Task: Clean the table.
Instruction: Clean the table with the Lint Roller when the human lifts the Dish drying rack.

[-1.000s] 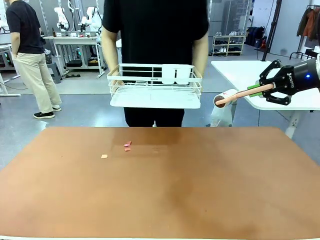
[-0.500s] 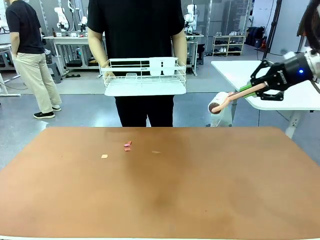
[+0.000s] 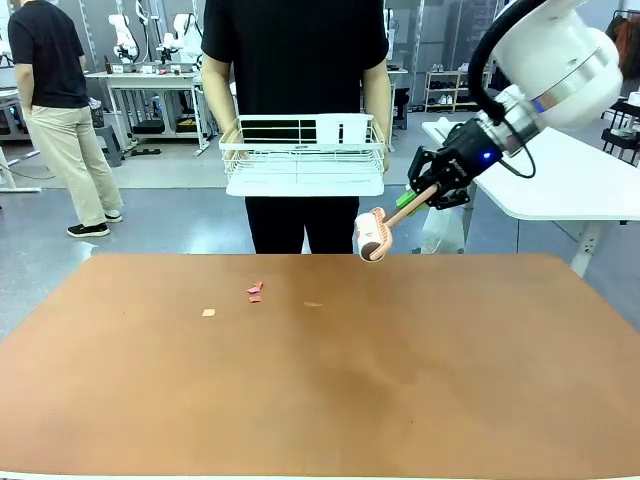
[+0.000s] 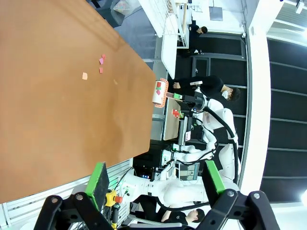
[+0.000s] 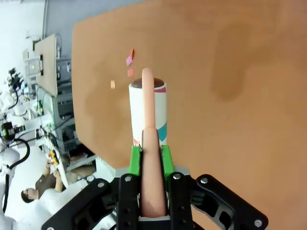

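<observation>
The reddish-brown table (image 3: 320,380) carries a few small paper scraps: pink ones (image 3: 255,291) and an orange one (image 3: 208,313) left of centre. My right gripper (image 3: 412,197) is shut on the pink handle of a lint roller (image 3: 372,235), whose head hangs just above the table's far edge. In the right wrist view the gripper (image 5: 149,160) clamps the handle, and the roller (image 5: 148,112) points toward the scraps (image 5: 130,60). My left gripper (image 4: 157,178) is open with nothing between its fingers, high over the table (image 4: 48,96).
A person stands at the far side holding a white wire rack (image 3: 305,155) at waist height above the table's far edge. A white-topped table (image 3: 580,180) stands at the back right. Another person stands far off at the left.
My right arm has swung left and down, carrying the lint roller from over the white table to the brown table's far edge. The person has shifted sideways with the rack.
</observation>
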`<act>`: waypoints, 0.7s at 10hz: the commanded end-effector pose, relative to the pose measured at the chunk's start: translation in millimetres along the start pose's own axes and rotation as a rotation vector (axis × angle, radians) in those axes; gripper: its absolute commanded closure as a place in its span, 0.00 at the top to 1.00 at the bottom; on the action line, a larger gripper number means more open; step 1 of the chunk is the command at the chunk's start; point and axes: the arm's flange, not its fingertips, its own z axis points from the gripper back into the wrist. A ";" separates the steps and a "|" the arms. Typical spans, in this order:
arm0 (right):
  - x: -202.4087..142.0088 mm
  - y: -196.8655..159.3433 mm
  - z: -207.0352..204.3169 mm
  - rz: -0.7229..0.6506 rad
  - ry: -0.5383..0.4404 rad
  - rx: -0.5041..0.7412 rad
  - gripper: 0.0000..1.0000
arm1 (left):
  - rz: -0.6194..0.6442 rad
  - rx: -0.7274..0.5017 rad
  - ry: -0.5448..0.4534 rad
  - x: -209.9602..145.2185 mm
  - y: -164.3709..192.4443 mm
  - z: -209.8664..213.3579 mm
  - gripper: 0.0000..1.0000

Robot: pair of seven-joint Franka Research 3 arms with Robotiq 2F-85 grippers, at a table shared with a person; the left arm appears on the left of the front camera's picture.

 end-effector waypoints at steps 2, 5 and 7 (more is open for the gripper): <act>-4.0 -2.2 13.4 -0.001 0.037 0.010 0.21 | -0.008 -0.005 -0.002 -2.1 -2.1 3.1 1.00; -4.0 -2.2 13.4 -0.001 0.037 0.010 0.21 | -0.008 -0.005 -0.002 -2.1 -2.1 3.1 1.00; 9.5 3.5 -19.5 -0.045 0.062 0.124 0.21 | -0.008 -0.005 -0.002 -2.1 -2.1 3.1 1.00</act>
